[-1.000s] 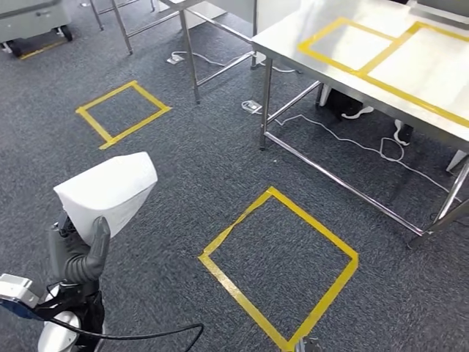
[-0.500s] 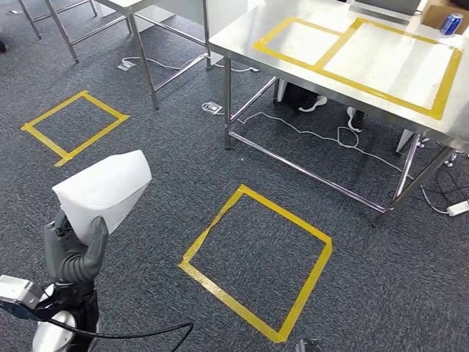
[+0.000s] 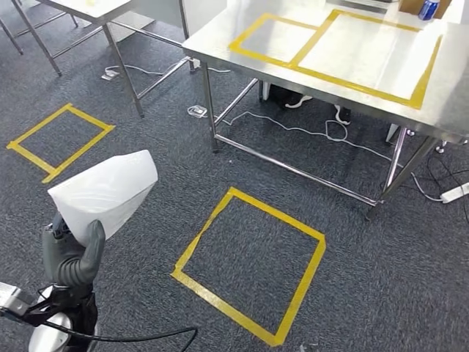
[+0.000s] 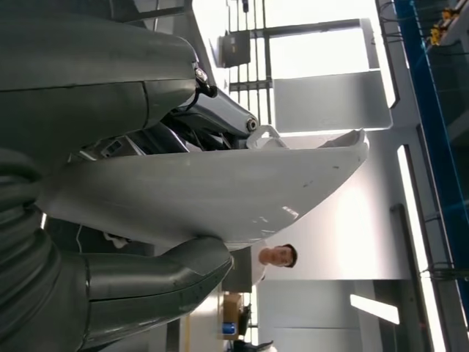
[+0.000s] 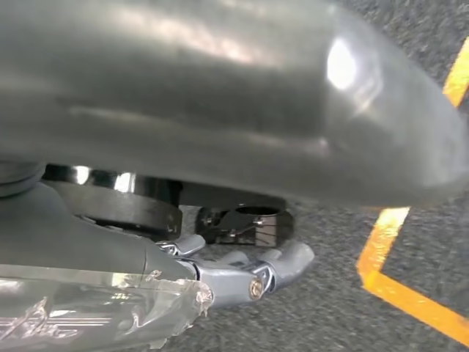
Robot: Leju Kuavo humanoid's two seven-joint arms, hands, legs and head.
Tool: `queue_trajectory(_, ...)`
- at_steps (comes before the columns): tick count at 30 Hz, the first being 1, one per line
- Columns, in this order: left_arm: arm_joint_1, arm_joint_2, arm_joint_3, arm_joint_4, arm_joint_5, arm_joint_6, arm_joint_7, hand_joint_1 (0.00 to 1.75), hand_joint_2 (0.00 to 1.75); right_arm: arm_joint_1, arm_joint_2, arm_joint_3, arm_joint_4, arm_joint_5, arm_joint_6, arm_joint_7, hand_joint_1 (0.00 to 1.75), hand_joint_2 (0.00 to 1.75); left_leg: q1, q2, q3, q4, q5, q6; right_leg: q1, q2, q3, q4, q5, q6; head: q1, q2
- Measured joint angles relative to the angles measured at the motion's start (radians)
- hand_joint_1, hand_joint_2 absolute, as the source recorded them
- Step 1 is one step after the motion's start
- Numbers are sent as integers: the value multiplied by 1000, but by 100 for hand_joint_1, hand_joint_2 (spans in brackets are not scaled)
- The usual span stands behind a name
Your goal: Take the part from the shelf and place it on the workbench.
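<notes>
My left hand (image 3: pixel 72 257) sits low at the left of the head view and grips a white, wedge-shaped part (image 3: pixel 111 191) from below, thumb against its near side. From the left wrist, the part (image 4: pixel 221 194) lies across the hand, with the thick thumb (image 4: pixel 154 282) pressed on one face and darker fingers on the other. The steel workbench (image 3: pixel 453 88), marked with yellow tape rectangles, stands ahead at the upper right, well away from the part. At the right wrist, my right hand (image 5: pixel 249 271) hangs over the carpet, fingers stretched out and holding nothing.
A yellow tape square (image 3: pixel 249 264) marks the carpet in front of the workbench, and another (image 3: pixel 58 139) lies to the left. Cables (image 3: pixel 310 132) and a power strip (image 3: pixel 456 193) lie under the bench. A blue can (image 3: pixel 429 9) stands on its far side. A second table (image 3: pixel 119 70) stands behind.
The whole picture has shifted, so the camera has moved: the workbench and floor squares now sit further left and the bench shows more fully. The part stays in my left hand.
</notes>
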Motion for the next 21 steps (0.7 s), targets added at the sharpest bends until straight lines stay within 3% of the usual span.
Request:
queue_trajectory(2,2,0,0,0,-2,-1,-1,175,175,2,1,2,0,0,0,1,0,0,-1,0,-108,136,-23,-4,-1,2,32,-1,-28,-5,-2,0)
queue_trajectory(3,2,-1,0,0,-2,-2,-1,175,175,3,1,3,0,-1,0,2,0,0,-1,0,-153,173,-9,-4,-1,5,50,-1,-44,-4,-2,0)
queue_trajectory(4,2,-1,0,0,-3,-2,-1,175,175,5,2,5,0,-1,0,3,0,0,-1,0,-180,171,29,-4,-2,10,71,-1,-61,-2,-2,0)
queue_trajectory(6,3,-1,1,1,-5,-2,-1,175,175,8,3,7,0,-2,0,4,0,0,-2,0,-178,60,159,-1,-7,18,117,-5,-100,4,-2,0)
queue_trajectory(7,3,-1,1,1,-6,-2,-1,175,175,8,4,8,0,-2,0,4,0,0,-6,0,-165,1,207,1,-8,21,137,-9,-119,9,-3,0)
queue_trajectory(8,3,-1,2,2,-7,-2,-1,175,175,7,5,8,0,-2,0,4,0,0,-9,0,-150,-52,228,6,-8,24,153,-17,-135,16,-4,-1)
queue_trajectory(9,3,-2,2,2,-8,-2,-1,175,175,6,5,8,1,-2,0,4,0,0,-12,1,-139,-81,227,12,-8,25,165,-33,-146,22,-4,-1)
queue_trajectory(10,3,-2,2,2,-9,-2,-1,175,175,5,5,9,1,-2,0,4,0,0,-14,1,-131,-89,203,21,-6,25,180,-48,-146,29,-4,-1)
queue_trajectory(12,3,-4,3,1,-10,-4,-1,175,175,4,5,9,1,-4,-2,3,0,0,-13,2,-101,-110,172,40,-6,22,195,-45,-117,41,1,0)
queue_trajectory(13,4,-4,3,0,-10,-4,-1,175,175,2,5,10,1,-5,-3,2,0,0,-13,1,-78,-122,158,47,-5,17,178,2,-93,42,4,0)
queue_trajectory(15,6,-6,3,1,-11,-5,-1,175,175,2,5,10,1,-7,-4,1,0,0,-15,1,-22,-149,129,56,2,6,88,148,-75,28,10,0)
queue_trajectory(16,6,-7,3,2,-11,-6,-1,175,175,4,5,11,2,-8,-5,0,0,0,-17,1,9,-162,114,59,8,3,33,215,-95,20,11,0)
queue_trajectory(17,6,-7,3,3,-11,-6,-1,175,175,6,5,11,2,-9,-6,-1,0,0,-18,1,41,-175,98,60,14,2,-18,255,-135,16,11,0)
queue_trajectory(19,6,-8,3,4,-11,-6,-1,175,175,8,4,11,4,-11,-10,-2,0,0,-21,-2,113,-199,62,62,20,3,-101,261,-223,18,12,0)
queue_trajectory(20,6,-8,3,4,-11,-6,-1,175,175,10,4,11,6,-12,-11,-1,0,0,-21,-4,152,-210,41,62,19,4,-132,233,-236,22,13,0)
queue_trajectory(21,6,-9,3,4,-11,-6,-1,175,175,11,3,11,7,-12,-12,-2,0,0,-21,-6,189,-218,19,60,16,3,-157,190,-202,27,14,0)
